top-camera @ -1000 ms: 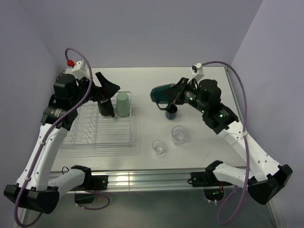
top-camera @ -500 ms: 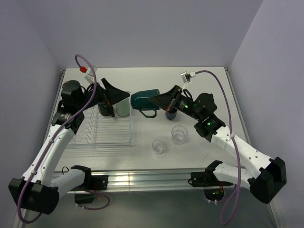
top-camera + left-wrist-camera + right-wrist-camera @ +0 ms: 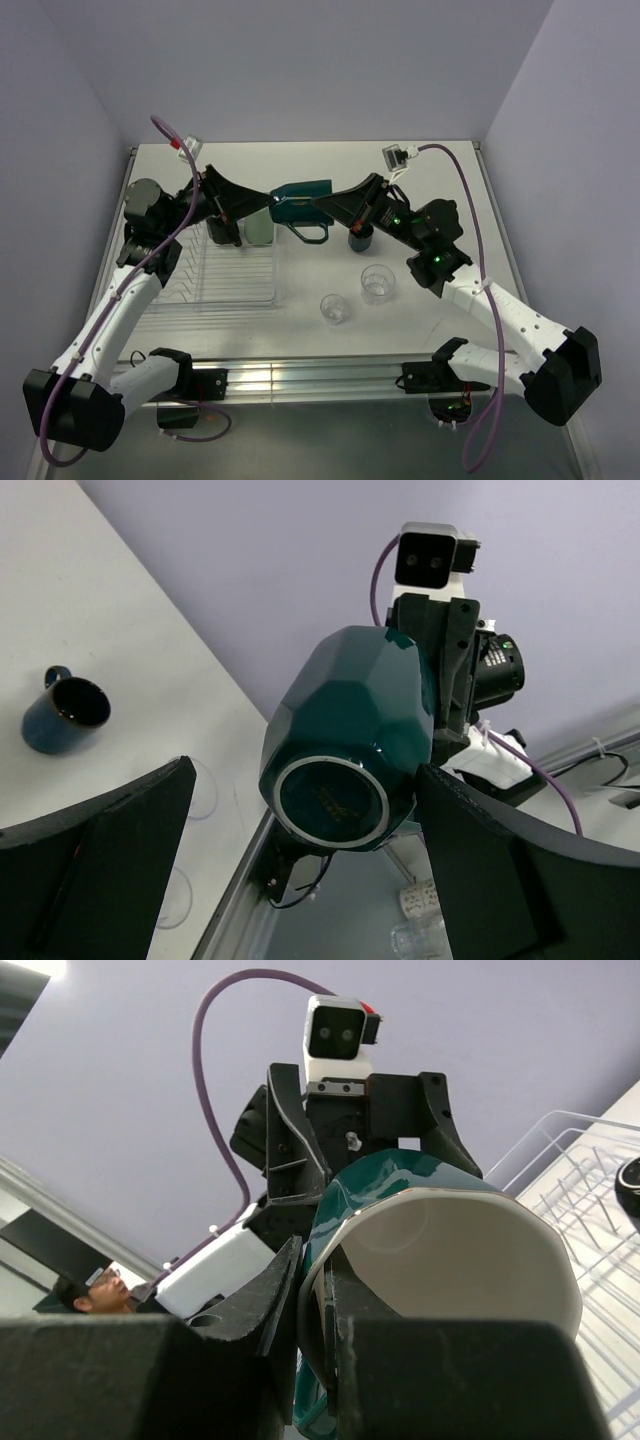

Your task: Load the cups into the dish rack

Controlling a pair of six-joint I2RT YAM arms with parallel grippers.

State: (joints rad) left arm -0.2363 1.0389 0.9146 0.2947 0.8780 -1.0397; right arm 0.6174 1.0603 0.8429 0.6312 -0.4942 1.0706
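My right gripper [image 3: 325, 207] is shut on the rim of the dark green mug [image 3: 300, 203] and holds it on its side in the air, above the table by the rack's far right corner. In the right wrist view one finger is inside the rim and one outside [image 3: 318, 1300], on the mug [image 3: 450, 1250]. My left gripper [image 3: 262, 200] is open. Its wide fingers flank the mug's base [image 3: 345, 745] without closing on it. The clear dish rack [image 3: 215, 275] holds the black mug [image 3: 224, 232] and the mint tumbler [image 3: 259, 229]. The navy mug [image 3: 361, 238] and two clear tumblers [image 3: 377, 283] [image 3: 335, 308] stand on the table.
The navy mug also shows in the left wrist view [image 3: 62, 713], on the white table. The rack's ribbed slots [image 3: 585, 1195] show at the right of the right wrist view. Both arms meet above the table's middle. The table's front rail [image 3: 320, 375] runs below.
My right arm has carried the green mug left, from above the navy mug to the rack's corner. My left gripper has moved right and turned to face the mug.
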